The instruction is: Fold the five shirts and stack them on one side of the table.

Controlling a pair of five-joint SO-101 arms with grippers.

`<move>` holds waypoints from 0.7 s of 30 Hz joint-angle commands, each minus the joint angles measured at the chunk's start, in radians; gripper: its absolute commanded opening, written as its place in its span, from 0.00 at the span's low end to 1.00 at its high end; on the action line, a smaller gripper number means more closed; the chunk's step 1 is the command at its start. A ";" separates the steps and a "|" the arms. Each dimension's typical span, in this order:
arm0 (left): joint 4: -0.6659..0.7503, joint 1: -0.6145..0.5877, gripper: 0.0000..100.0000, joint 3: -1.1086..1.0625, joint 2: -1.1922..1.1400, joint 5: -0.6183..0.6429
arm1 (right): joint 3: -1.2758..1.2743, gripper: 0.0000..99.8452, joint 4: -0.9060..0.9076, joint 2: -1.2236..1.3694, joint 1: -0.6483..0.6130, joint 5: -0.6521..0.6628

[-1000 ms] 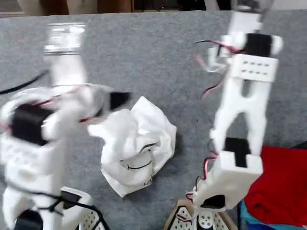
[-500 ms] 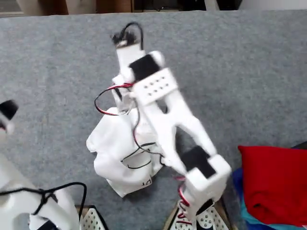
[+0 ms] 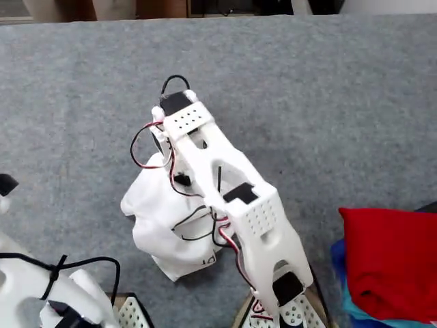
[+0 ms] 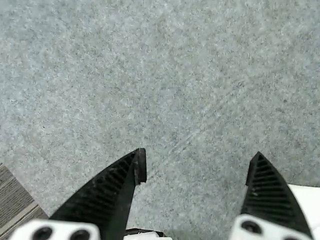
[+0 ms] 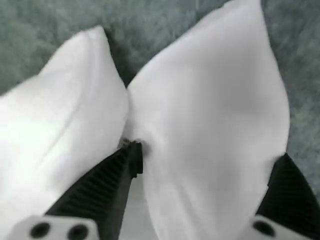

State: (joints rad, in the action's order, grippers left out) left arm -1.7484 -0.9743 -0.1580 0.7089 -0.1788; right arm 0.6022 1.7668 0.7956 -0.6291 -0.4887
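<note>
Right pincer (image 5: 209, 155), spread wide, hangs over the crumpled white shirt (image 3: 147, 212); best to nip one loose edge (not the bunched middle) so the cloth draws out flat.

The table (image 3: 328, 82) is covered all over in a grey, felt-like cloth, evenly lit. Beyond its far edge stands brown wooden furniture (image 3: 164, 8) with dark gaps between. Past one table edge lies a brownish planked surface (image 4: 12, 205).
</note>
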 commanded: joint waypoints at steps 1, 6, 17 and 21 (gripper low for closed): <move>-0.009 -0.006 0.32 0.005 0.008 -0.006 | 0.091 0.27 0.009 0.016 0.071 -0.009; -0.009 -0.006 0.32 0.005 0.008 -0.003 | 0.111 0.00 0.009 0.030 0.153 -0.002; -0.009 -0.006 0.32 0.005 0.008 -0.003 | 0.395 0.01 0.014 -0.147 0.193 -0.011; -0.009 -0.006 0.32 0.006 0.008 -0.003 | 0.618 0.01 -0.014 -0.259 0.203 -0.011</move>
State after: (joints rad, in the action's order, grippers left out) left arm -1.7484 -0.9743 -0.1580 0.7089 -0.1788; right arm 1.0273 1.7668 0.6912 -0.4450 -0.4887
